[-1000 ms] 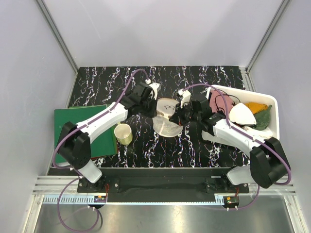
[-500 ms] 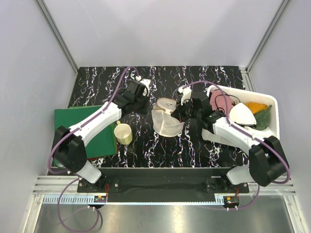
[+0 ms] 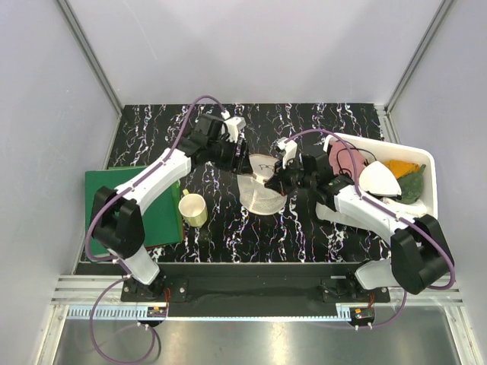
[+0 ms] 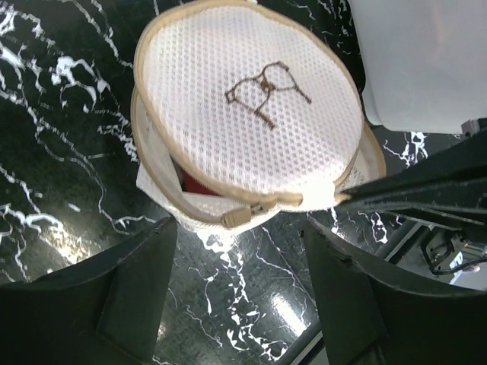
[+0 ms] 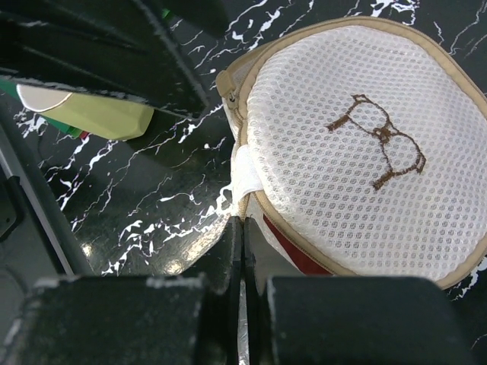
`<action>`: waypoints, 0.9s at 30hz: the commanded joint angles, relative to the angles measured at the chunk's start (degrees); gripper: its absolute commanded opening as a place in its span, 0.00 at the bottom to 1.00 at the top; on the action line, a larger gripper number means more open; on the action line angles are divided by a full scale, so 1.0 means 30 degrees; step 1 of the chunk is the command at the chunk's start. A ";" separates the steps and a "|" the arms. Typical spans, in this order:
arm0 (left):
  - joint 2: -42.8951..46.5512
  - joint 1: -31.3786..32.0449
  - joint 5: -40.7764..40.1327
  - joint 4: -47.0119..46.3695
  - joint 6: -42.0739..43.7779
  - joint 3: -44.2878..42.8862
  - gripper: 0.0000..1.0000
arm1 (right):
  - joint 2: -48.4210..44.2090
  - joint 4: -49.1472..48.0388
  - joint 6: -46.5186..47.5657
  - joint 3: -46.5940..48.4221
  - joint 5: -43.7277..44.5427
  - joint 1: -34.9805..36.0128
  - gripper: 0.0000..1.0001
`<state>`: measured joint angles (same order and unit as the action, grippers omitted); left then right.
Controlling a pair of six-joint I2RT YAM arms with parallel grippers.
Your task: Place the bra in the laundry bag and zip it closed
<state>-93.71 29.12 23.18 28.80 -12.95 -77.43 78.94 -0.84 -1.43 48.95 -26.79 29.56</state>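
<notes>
The laundry bag [image 3: 261,192] lies about the middle of the table [image 3: 327,122], a little nearer its far edge than its near edge.

A second ago the left gripper [image 4: 240,230] was down at the bag's far left rim. Half a second ago it had drawn off toward the table's left side. It now hangs just over the bag's far left edge again, its fingers [image 4: 137,293] spread wide with nothing between them. The right gripper [image 5: 242,226] has stayed where it was at the bag's right side. Its fingers are pressed together on a white strip of the bag's fabric at the rim. The bag itself has hardly shifted.

The bag is a round, flattish pouch of cream-white mesh with a tan zipper band around its rim. A brown stitched mark [image 4: 266,95] like a pair of spectacles sits on its upper face. The zipper is not fully drawn. Its slider [image 4: 236,217] sits partway along the rim, and behind it the two halves gape. In that gap a patch of the dark red bra [image 4: 199,184] shows, inside the bag, and the right wrist view shows another red strip under the rim.

A cream-yellow cup [image 3: 192,209] stands left of the bag, apart from it. Beyond the cup a green board [image 3: 129,190] lies at the table's left edge. A white bin [image 3: 434,182] holding coloured cloths sits at the right edge.
</notes>
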 commanded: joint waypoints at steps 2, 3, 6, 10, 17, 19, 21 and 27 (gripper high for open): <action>-0.1807 -0.0216 0.2789 0.1268 0.1591 -0.2604 0.72 | -0.0648 -0.0921 0.0096 0.0324 -0.1032 -0.0128 0.00; -0.2013 -0.0245 0.2936 0.1415 0.1708 -0.2812 0.71 | -0.0648 -0.0921 0.0067 0.0324 -0.1032 -0.0156 0.00; -0.2424 -0.0245 0.3669 0.1622 0.1885 -0.2902 0.65 | -0.0794 -0.0921 0.0096 0.0208 -0.0973 -0.0215 0.00; -0.2425 -0.0216 0.3463 0.1738 0.1972 -0.2668 0.55 | -0.0911 -0.0892 0.0096 0.0119 -0.1032 -0.0332 0.00; -0.1722 -0.0099 0.2821 0.1739 0.1798 -0.2375 0.35 | -0.0824 -0.0921 0.0096 0.0119 -0.1032 -0.0450 0.00; -0.1431 -0.0069 0.2501 0.1739 0.1739 -0.2142 0.31 | -0.0795 -0.0891 0.0038 0.0148 -0.1032 -0.0450 0.00; -0.1225 -0.0040 0.2119 0.1739 0.1739 -0.1965 0.29 | -0.0795 -0.0891 0.0038 0.0119 -0.1003 -0.0508 0.00; -0.0580 0.0076 0.0626 0.1739 0.1621 -0.1818 0.22 | -0.0677 -0.0862 -0.0079 0.0090 -0.1091 -0.0508 0.00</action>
<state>-99.48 28.86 28.64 34.81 -7.99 -83.05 78.32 -1.10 -1.52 48.95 -28.67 28.40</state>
